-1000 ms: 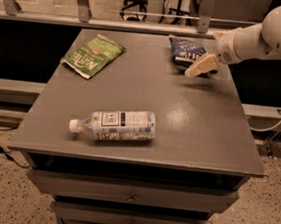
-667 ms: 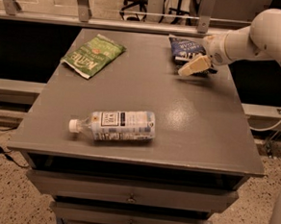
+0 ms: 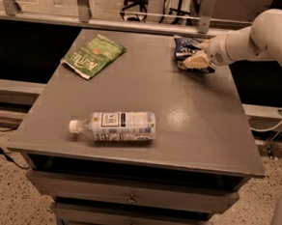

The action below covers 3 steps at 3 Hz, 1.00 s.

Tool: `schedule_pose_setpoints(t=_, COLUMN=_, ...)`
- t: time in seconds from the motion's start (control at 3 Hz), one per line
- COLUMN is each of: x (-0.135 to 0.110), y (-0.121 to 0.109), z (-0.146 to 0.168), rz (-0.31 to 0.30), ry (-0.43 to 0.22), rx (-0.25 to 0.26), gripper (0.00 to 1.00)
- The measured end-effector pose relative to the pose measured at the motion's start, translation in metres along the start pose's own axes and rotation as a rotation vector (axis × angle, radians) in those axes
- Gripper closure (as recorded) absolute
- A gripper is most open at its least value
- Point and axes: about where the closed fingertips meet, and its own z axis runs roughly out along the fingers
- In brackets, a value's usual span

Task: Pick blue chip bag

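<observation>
The blue chip bag (image 3: 184, 46) is a small dark navy bag with white lettering, lying at the far right of the grey table (image 3: 188, 122). My gripper (image 3: 195, 61) reaches in from the right on a white arm (image 3: 252, 37) and sits right over the bag's near right part, covering it. The bag still lies on the table.
A green chip bag (image 3: 92, 56) lies at the far left of the table. A clear plastic bottle with a white cap (image 3: 115, 126) lies on its side near the front. A railing (image 3: 138, 12) runs behind the table, and drawers (image 3: 130, 198) sit below its front edge.
My gripper has moved a little left and toward the far edge, further onto the blue chip bag. The bag has been squeezed together and its left end has shifted right; the green bag and bottle have not moved.
</observation>
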Motion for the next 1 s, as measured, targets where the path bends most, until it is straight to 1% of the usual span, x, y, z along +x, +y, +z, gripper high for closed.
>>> schedule_pose_setpoints(t=0.33, x=-0.018, y=0.005, z=-0.021, rz=-0.040, ry=-0.039, rx=-0.001, gripper=0.90)
schedule_pose_setpoints(t=0.67, x=-0.057, y=0.018, z=-0.065, rz=-0.110, ry=-0.125, rx=-0.003, gripper=1.00)
schedule_pose_setpoints(t=1.0, x=-0.082, y=0.031, z=-0.105, rz=-0.121, ry=-0.191, rx=-0.036, gripper=1.00)
